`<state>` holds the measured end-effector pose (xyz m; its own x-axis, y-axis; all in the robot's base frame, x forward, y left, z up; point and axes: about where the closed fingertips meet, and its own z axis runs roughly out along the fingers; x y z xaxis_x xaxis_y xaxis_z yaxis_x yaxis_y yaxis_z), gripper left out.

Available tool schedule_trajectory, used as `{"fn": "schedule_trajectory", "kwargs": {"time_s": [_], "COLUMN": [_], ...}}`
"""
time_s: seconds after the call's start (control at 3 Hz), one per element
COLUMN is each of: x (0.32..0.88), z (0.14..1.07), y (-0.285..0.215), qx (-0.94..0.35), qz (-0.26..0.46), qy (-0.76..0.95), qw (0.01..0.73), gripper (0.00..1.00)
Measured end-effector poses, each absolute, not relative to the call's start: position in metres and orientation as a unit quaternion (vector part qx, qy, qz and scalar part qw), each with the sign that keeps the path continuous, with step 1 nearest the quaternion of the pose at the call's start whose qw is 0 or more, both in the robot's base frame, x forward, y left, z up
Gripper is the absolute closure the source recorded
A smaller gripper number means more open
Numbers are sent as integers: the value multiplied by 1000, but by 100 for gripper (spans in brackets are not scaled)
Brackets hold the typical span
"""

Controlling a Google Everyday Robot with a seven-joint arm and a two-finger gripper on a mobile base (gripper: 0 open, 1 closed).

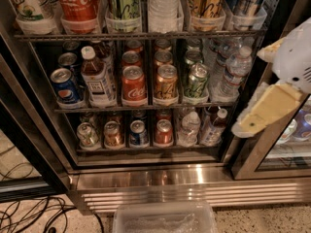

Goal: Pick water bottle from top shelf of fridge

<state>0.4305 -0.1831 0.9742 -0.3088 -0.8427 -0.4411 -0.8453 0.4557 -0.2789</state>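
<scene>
Camera view looks slightly down into the fridge (160, 181), so only the lower part of the top shelf (141, 35) shows. The water bottle (164, 6) stands upright there, in the middle of the front row, seated in a clear plastic holder (165, 25). Its ribbed body and the bottom of its label band are in sight, while its cap is cut off by the upper edge. On its left is a green tall can (124, 1), on its right a gold tall can (206, 1), and a red Coca-Cola can (77, 4) stands further left. We judge the holders are there to keep tall, top-heavy drinks from tipping on the wire. They also fix the gaps between neighbours, leaving little room at either side of the bottle.

The pincer (266, 111) hangs at the right edge of the scene, near us, in front of the fridge's right frame and level with the middle rack of short cans (166, 81). It is well apart from the bottle, lower and to the right. It is wide open, and it holds nothing that we can see. Its place suggests the reach has only just begun: it must rise and travel left before going in. We would expect a grasp on the ribbed body above the holder's rim, then a lift to clear that rim. The smaller clear bottles (233, 74) on the middle rack are not the target.
</scene>
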Motion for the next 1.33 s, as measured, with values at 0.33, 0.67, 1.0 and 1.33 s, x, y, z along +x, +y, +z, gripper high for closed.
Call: {"fn": "schedule_trajectory", "kwargs": {"time_s": [0.33,0.67,1.0,1.33], "x": [434,447,461,476], "z": [990,1012,1025,1027], "y": [-151,-120,-95,-76], "qx": [-480,-458,-440,-456], "qz": [16,44,85,117], "qy": [806,787,775,760], "qw": [346,410,445,449], "gripper": [0,0,0,0]}}
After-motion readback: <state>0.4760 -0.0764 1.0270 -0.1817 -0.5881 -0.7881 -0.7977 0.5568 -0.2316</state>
